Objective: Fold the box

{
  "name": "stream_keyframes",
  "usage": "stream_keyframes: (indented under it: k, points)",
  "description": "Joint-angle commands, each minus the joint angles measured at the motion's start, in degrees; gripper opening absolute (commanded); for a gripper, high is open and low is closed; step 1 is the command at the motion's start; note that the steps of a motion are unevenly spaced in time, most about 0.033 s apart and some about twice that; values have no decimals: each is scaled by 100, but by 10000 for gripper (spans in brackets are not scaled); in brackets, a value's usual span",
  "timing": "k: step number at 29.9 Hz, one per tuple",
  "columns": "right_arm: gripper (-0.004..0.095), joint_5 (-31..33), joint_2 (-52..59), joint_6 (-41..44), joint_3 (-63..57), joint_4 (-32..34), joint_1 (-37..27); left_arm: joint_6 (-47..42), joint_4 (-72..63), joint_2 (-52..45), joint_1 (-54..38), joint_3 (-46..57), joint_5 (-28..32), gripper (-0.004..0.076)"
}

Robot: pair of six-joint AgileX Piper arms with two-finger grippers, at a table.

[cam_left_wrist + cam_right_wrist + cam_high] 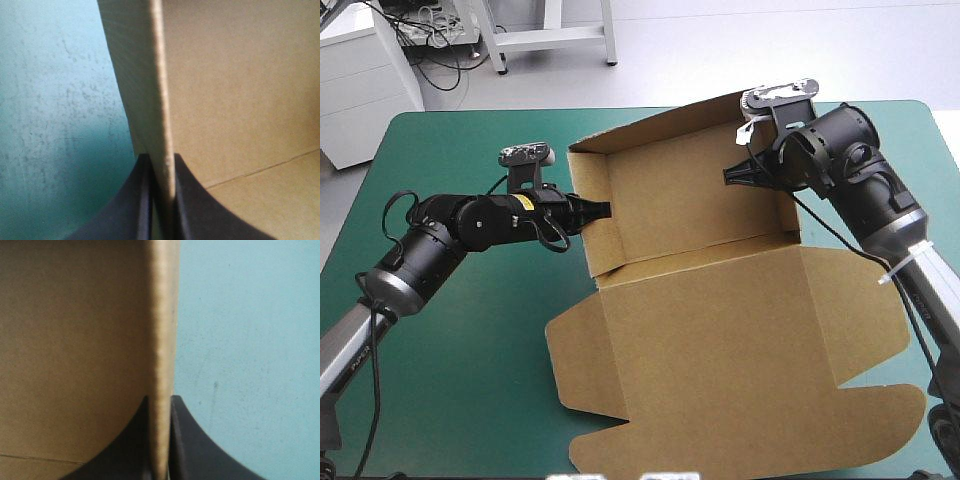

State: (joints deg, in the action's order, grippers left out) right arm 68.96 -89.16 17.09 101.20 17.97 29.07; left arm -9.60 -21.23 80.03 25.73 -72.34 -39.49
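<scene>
Box (720,300) walls pinched on both sides

The brown box is held up mid-counter (470,380) above the teal-green cover. Its tray part is toward the far edge with walls raised, and its lid extends flat toward the near edge. The left pincer (605,210) grasps the left wall's rim, and the right pincer (730,176) grasps the right wall's rim.

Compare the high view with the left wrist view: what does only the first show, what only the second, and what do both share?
Only the high view: the whole box, its lid flat toward the near edge, and the right gripper at the right wall. Only the left wrist view: the left wall's edge up close, with black fingers on either side of it. Both: the left gripper shut on the box's left wall, and the teal-green cover.
</scene>
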Motion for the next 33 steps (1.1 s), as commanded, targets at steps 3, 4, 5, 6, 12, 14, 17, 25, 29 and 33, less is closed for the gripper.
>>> stream_keyframes:
  k: [3,4,5,6,12,14,17,25,29,33]
  points:
    - [-8,-661,230,102,156,-632,84,130,-467,-194,103,-203,357,-31]
    - [-8,-661,230,102,156,-632,84,130,-465,-194,103,-203,362,-26]
    - [-8,-661,230,102,156,-632,84,148,-465,-184,103,-203,342,-10]
    - [-8,-652,230,102,156,-632,84,220,-465,-184,103,-203,297,18]
    - [-8,-609,230,102,156,-664,84,578,-502,-184,103,-203,110,398]
    - [-8,-609,230,102,156,-694,84,578,-628,-184,91,-203,170,531]
    - [-8,-561,230,89,156,-702,84,553,-725,-184,91,-203,220,603]
    - [-8,-443,230,12,156,-702,84,553,-772,-285,-160,-448,22,602]
    - [-8,-439,230,12,156,-702,84,589,-747,-587,-314,-524,-201,602]
    - [-8,-430,230,12,156,-702,84,563,-486,-1043,-438,-524,-267,602]
